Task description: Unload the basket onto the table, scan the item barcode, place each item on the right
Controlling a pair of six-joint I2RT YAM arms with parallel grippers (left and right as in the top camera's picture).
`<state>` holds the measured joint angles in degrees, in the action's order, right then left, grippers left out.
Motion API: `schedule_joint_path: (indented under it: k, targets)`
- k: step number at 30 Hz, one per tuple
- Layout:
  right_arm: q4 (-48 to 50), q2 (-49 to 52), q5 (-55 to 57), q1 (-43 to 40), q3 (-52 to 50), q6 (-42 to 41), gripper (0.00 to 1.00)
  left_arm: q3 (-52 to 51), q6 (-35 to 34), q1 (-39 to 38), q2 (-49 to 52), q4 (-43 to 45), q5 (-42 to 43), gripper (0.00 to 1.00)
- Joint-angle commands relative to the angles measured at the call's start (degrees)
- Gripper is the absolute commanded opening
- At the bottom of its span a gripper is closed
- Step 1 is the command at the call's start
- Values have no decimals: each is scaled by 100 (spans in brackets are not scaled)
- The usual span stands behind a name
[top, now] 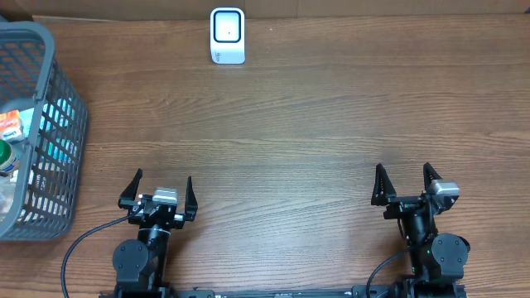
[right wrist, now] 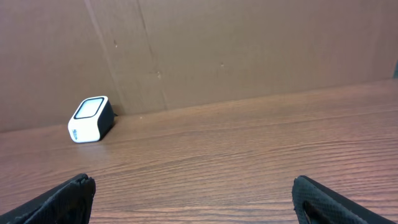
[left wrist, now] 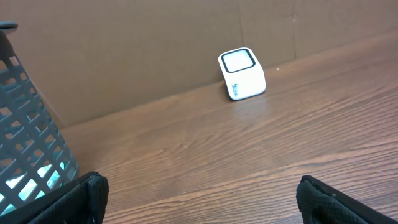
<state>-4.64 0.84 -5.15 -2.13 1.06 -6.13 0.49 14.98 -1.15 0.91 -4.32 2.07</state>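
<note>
A small white barcode scanner (top: 227,36) with a dark window stands at the table's far edge; it also shows in the left wrist view (left wrist: 242,73) and the right wrist view (right wrist: 91,119). Items lie in a grey mesh basket (top: 58,116) at the far left, among them an orange-and-white package (top: 10,124) and a green-topped one (top: 4,156); no barcode is readable. My left gripper (top: 161,189) rests open near the front left, right of the basket, nothing between its fingers (left wrist: 74,199). My right gripper (top: 405,180) stands open at the front right, also with nothing in it.
A brown cardboard wall (right wrist: 249,50) runs along the back of the wooden table (top: 298,132). The basket wall (left wrist: 25,143) stands close at the left of my left gripper. Bare wood lies between both grippers and the scanner.
</note>
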Motion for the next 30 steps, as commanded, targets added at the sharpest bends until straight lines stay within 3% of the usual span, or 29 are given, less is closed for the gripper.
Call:
schedule_joint_path:
  k: [1, 5, 14, 17, 23, 30]
  targets:
    - [28, -61, -9, 24, -61, 22, 100, -22, -15, -28, -61, -11, -107, 100]
    - [28, -61, -9, 24, -61, 22, 100, -22, 417, -28, -61, 42, -415, 99]
    - [28, -61, -9, 24, -61, 22, 100, -20, 299, -28, -59, 24, -92, 99]
    - [28, -61, -9, 24, -61, 22, 100, -20, 50, -28, -59, 59, 254, 100]
    - [28, -61, -7, 24, -61, 22, 100, 170, -1126, -26, -55, -57, 243, 100]
    - [28, -61, -7, 24, -61, 22, 99, 1495, -1202, -26, 636, -719, 221, 100]
